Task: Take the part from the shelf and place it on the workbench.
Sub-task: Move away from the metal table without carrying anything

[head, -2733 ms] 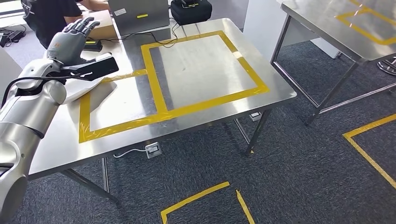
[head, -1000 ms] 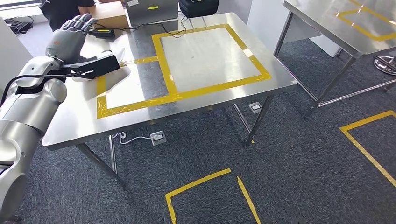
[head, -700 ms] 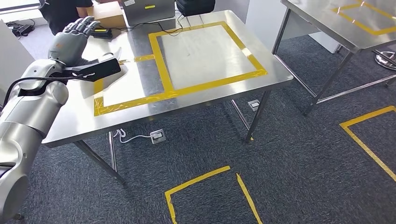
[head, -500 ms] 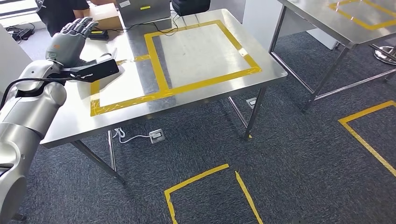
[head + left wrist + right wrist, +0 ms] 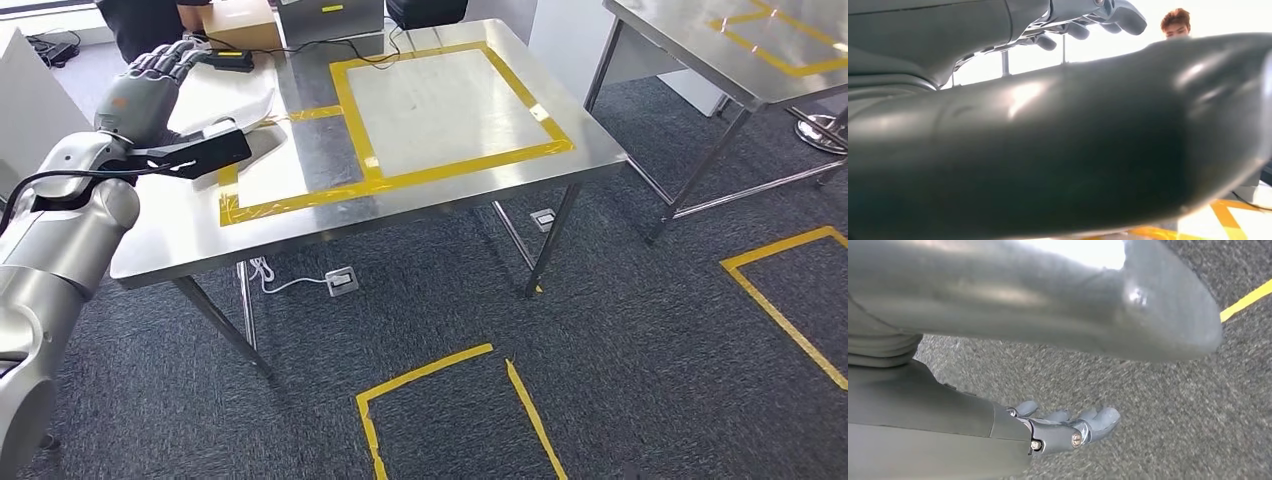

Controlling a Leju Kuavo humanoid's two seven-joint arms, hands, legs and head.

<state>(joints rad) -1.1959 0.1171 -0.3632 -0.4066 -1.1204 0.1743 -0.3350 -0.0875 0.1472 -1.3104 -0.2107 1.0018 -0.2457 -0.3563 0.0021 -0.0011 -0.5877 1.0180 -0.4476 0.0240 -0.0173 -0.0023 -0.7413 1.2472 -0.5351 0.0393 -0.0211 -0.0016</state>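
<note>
over workbench (image 5: 450,200), one left hand (image 5: 140,95), open

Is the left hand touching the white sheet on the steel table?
Cannot tell. In the head view the left hand is raised in front of the white sheet on the table, overlapping it, so no contact or gap shows plainly.

The left arm (image 5: 60,240) is reaching up along the left side of the head view, its left hand (image 5: 140,95) lifted at the upper left with fingers (image 5: 175,58) extended together. The right hand (image 5: 1068,427) is hanging, fingers loosely spread and gripping nothing.
</note>
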